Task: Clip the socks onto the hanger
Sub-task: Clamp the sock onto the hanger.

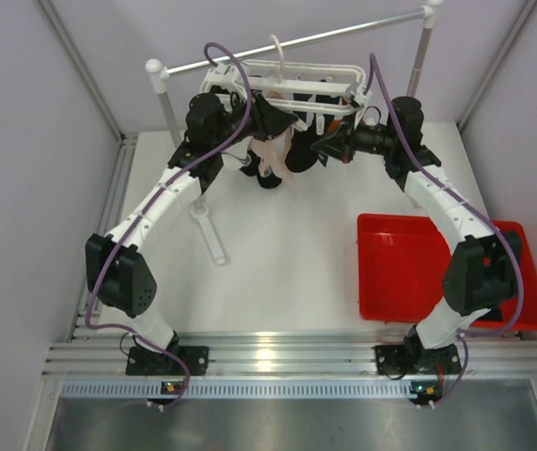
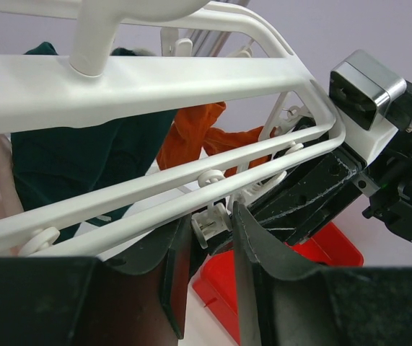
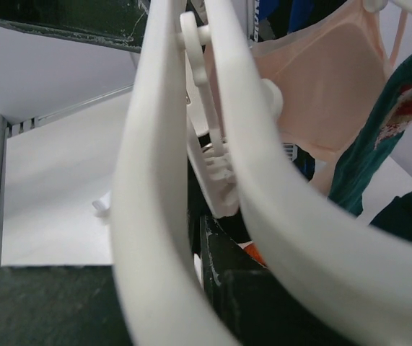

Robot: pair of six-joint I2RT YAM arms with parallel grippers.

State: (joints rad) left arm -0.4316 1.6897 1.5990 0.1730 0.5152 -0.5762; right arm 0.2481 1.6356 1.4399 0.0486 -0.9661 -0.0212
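The hanger [image 2: 155,86] is hanging from the grey rail [image 1: 343,35] at the back of the table [image 1: 287,272], carrying a teal sock [image 2: 68,158], a pink sock [image 3: 321,86] and an orange sock [image 2: 191,133]. The left gripper [image 2: 211,216], narrowly parted, is pinching a white clip [image 2: 207,232] under the frame. The right gripper [image 1: 332,147], pressed together, is nipping the orange sock's edge just beside it.

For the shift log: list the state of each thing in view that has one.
hanger: hooked on the rail
orange sock: hanging from the hanger
teal sock: hanging from it
pink sock: hanging from it
left claw: jaws apart, a clip between them
right claw: shut
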